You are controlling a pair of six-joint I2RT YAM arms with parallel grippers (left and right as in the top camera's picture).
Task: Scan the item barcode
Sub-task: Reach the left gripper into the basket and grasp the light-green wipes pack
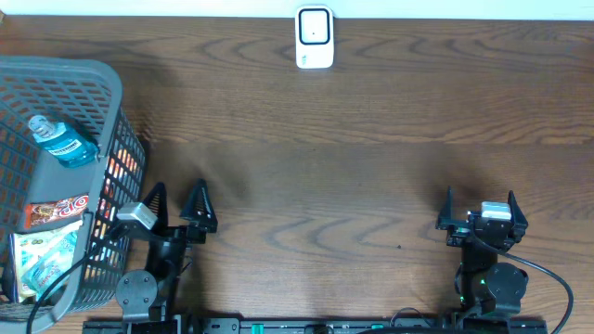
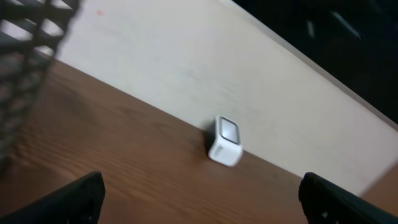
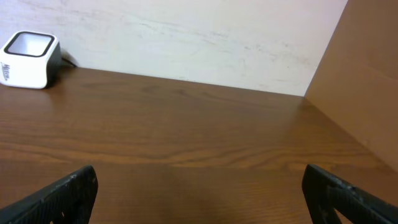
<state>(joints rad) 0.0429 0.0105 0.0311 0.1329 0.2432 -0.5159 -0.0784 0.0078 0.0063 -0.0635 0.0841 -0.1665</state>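
Note:
A white barcode scanner (image 1: 315,37) stands at the table's far edge by the wall; it also shows in the left wrist view (image 2: 224,142) and at the far left of the right wrist view (image 3: 28,60). Items lie in a grey basket (image 1: 111,102) at the left: a blue mouthwash bottle (image 1: 63,142), a brown snack pack (image 1: 58,211) and a pale bag (image 1: 45,257). My left gripper (image 1: 176,207) is open beside the basket, nothing between its fingers. My right gripper (image 1: 481,215) is open at the near right, holding nothing.
The basket's mesh wall (image 2: 28,68) fills the left of the left wrist view. A brown cardboard panel (image 3: 360,81) stands at the table's right side. Bare wooden tabletop (image 1: 325,186) lies between both arms and the scanner.

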